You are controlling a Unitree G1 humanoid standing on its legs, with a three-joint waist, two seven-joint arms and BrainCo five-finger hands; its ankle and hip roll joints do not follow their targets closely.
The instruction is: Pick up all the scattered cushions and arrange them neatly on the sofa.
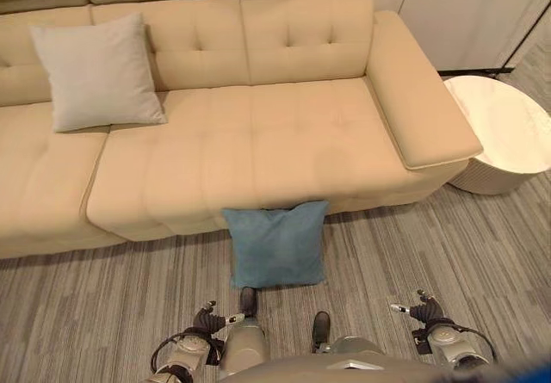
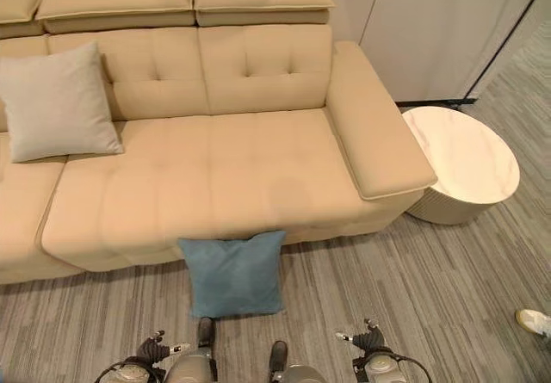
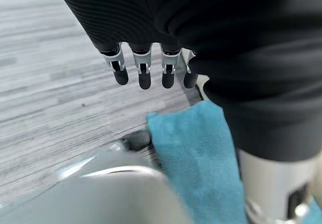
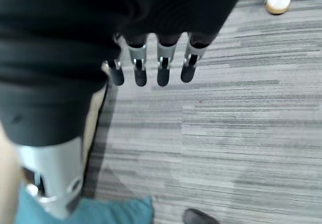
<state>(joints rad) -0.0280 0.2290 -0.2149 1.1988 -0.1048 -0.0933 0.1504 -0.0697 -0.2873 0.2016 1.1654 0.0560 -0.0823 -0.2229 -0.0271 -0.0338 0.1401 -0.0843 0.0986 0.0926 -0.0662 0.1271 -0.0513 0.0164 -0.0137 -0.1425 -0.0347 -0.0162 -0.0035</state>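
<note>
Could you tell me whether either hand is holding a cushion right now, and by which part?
Nothing is held: left hand and right hand hang open above the floor.

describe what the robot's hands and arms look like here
Each arm is silver-grey metal. The left hand and right hand look alike: a dark ribbed cover over the back and wrist, then a row of short silver fingers with rounded dark tips.
</note>
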